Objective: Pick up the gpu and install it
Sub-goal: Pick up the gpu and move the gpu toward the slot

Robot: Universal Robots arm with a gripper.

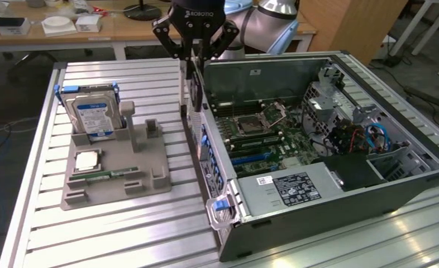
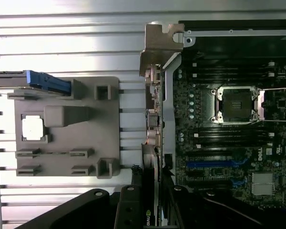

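Note:
The gpu hangs on edge from my gripper, which is shut on its upper end. It is a thin dark board with its silver bracket at one end. It hovers over the open computer case, just at the case wall on the exterior view's left. In the wrist view the gpu shows edge-on between the dark fingers, and its silver bracket is at the upper end. The motherboard with a blue slot lies beside the card.
A grey holder stands on the slatted table at the exterior view's left of the case. It carries a silver hard drive, a processor chip and a green memory stick. A power supply fills the case's near corner.

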